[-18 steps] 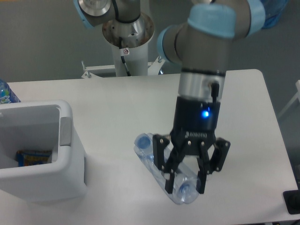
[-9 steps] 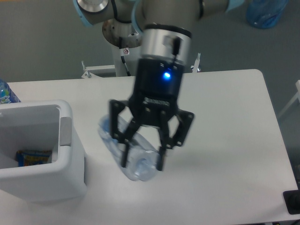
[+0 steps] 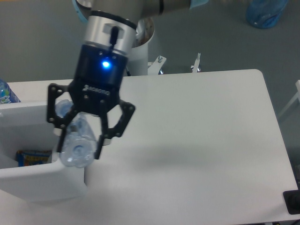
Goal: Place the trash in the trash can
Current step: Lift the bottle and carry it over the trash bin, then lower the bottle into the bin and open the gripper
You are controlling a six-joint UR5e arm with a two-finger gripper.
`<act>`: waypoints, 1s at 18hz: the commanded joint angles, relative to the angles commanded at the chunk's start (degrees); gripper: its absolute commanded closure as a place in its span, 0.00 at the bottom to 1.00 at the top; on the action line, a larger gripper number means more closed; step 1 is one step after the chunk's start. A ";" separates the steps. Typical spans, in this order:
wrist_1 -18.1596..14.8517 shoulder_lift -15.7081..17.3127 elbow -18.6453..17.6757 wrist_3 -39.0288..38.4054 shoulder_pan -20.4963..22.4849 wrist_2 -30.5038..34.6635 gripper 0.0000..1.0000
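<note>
Bottle (image 3: 75, 143) | base toward camera, tilted | end effector (image 3: 78, 147) clamped on it | over trash can (image 3: 42, 180)

The clear plastic bottle (image 3: 75, 143) hangs tilted in the air, its round base facing the camera, over the right rim of the trash can (image 3: 28, 185). The boxy white bin stands open at the table's left edge, with a colourful packet lying inside it

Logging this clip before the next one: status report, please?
Gripper shut on the clear bottle, held lifted. Bottle over the right rim of the white trash can, not yet released. A colourful wrapper lies inside; nothing blocks the drop.
</note>
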 joint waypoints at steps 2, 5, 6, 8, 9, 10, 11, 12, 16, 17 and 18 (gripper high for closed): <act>0.00 -0.44 -0.09 0.53 -1.32 0.00 0.41; 0.00 -0.97 0.00 0.62 -2.29 -0.09 0.41; 0.00 -1.15 0.09 0.88 -2.90 -0.09 0.41; 0.00 -1.94 0.09 2.20 -3.70 0.00 0.41; 0.00 -2.46 0.26 2.73 -4.05 -0.09 0.41; 0.00 -2.64 0.35 3.17 -4.83 -0.09 0.41; 0.00 -2.82 0.18 3.69 -5.19 0.00 0.41; 0.00 -3.08 0.09 4.05 -5.37 0.00 0.41; 0.00 -4.22 -0.26 4.14 -6.95 0.00 0.37; 0.00 -4.31 -0.35 4.22 -6.95 0.00 0.29; 0.00 -4.23 -0.44 4.23 -6.95 0.00 0.23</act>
